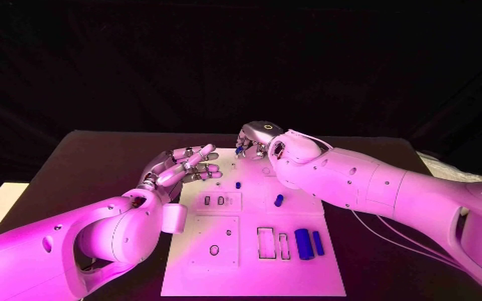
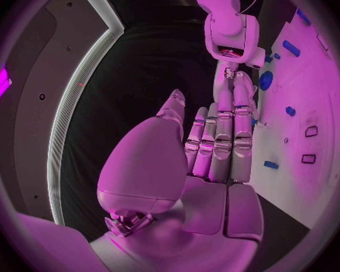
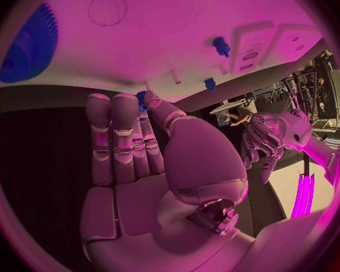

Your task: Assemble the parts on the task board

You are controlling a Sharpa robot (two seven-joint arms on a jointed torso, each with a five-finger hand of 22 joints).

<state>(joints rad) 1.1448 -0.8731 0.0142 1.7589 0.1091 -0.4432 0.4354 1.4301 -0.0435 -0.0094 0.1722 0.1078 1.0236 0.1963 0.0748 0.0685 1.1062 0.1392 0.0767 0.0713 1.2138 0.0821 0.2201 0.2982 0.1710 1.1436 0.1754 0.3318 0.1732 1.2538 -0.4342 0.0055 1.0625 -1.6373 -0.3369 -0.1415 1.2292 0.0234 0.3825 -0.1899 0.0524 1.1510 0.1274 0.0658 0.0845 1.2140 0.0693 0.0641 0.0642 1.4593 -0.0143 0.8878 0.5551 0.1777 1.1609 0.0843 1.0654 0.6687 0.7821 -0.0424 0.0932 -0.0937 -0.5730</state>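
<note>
Pinching a small blue part [image 3: 143, 98] at its fingertips, the right hand [image 1: 263, 141] hovers over the board's [image 1: 251, 273] far edge. Left hand [image 1: 183, 166] sits open and empty, just beside the board's left edge.

A black curtain [image 1: 241, 50] hangs behind the dark table [image 1: 100, 155] (its far edge meets the drape); magenta light washes everything.

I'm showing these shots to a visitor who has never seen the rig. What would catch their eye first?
Probably the right hand at the far edge of the white task board, pinching a small blue part in its fingertips. Next, the left hand, open with fingers spread, beside the board's left edge. Then the two blue bars lying side by side near the board's right edge.
</note>
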